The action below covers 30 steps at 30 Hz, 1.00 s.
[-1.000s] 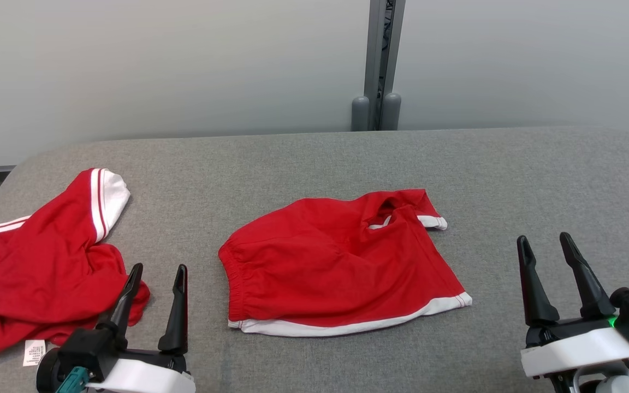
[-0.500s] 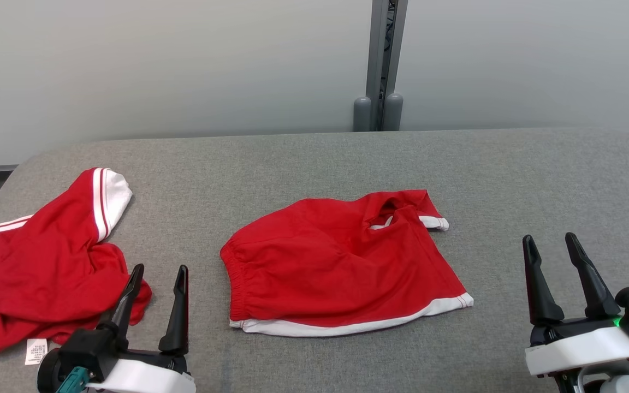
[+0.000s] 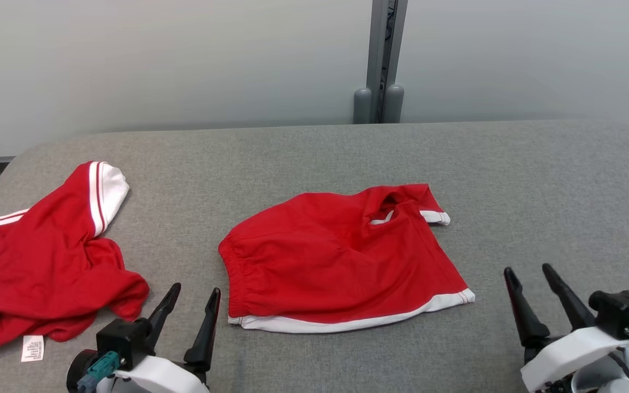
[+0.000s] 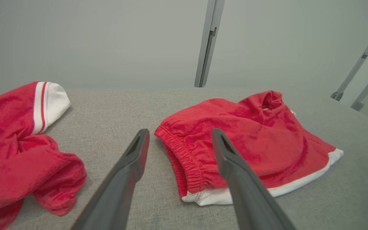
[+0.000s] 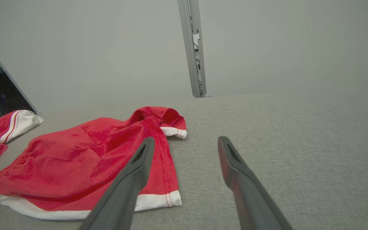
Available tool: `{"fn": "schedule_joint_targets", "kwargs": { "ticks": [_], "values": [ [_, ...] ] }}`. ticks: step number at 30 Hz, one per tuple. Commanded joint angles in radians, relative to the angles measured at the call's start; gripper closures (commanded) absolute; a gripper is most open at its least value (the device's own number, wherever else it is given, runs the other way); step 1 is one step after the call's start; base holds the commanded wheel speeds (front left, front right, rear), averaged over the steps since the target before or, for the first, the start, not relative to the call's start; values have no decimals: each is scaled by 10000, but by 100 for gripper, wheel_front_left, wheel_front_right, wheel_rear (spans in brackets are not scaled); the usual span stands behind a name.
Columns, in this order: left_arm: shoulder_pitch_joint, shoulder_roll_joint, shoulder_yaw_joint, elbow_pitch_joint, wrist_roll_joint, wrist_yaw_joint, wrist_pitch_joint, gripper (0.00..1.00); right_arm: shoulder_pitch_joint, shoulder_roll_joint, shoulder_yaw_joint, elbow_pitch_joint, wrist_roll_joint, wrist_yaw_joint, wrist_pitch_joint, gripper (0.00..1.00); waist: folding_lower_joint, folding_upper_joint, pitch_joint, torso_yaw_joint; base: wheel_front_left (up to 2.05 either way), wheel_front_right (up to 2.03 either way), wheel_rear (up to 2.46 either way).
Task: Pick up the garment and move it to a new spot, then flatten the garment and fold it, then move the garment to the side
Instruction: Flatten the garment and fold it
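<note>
A pair of red shorts [image 3: 342, 262] with white hems lies roughly flat in the middle of the grey table [image 3: 314, 158], elastic waistband to the left. A second red garment [image 3: 36, 256] with white stripes lies crumpled at the left. My left gripper [image 3: 196, 287] is open just left of the waistband's front corner, empty. My right gripper [image 3: 526, 267] is open and empty, right of the shorts' white hem corner. The left wrist view has the left gripper [image 4: 180, 130] pointing at the waistband of the shorts [image 4: 251, 137]. In the right wrist view the right gripper [image 5: 186, 138] hangs beside the shorts [image 5: 81, 153].
A white care label [image 3: 32, 348] sticks out of the crumpled garment near the table's front left. A grey post [image 3: 383, 60] stands behind the table's far edge against the pale wall. Bare grey table surface stretches to the right [image 3: 565, 185] and behind the shorts.
My left gripper has moved right, toward the shorts' waistband. My right gripper has moved lower. The head camera has tilted a little. Both garments lie as before.
</note>
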Motion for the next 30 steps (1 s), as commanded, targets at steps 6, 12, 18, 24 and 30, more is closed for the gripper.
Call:
{"fn": "schedule_joint_targets", "kwargs": {
  "ticks": [6,12,18,24,30],
  "values": [
    [-385,451,-729,91,-499,-79,1078,0,-774,-575,1164,1159,874,1,1597,0,0,-1,394,-7,0,0,0],
    [-601,706,-1239,270,-892,-68,1852,0,-1502,-836,1979,1906,1438,1,2044,0,0,-1,704,48,0,0,0],
    [-904,931,-1829,439,-1181,-71,2497,0,-2167,-878,2424,2606,1711,1,2199,0,0,-1,1030,158,0,0,0],
    [-1244,1023,-2076,773,-1357,-73,2888,0,-2713,-819,2996,3318,2046,1,2322,0,0,-1,1278,263,0,0,0],
    [-1468,1107,-2309,926,-1456,-74,2917,0,-3002,-787,3447,3890,2394,1,2204,0,0,-1,1439,337,0,0,0]
  ]
}}
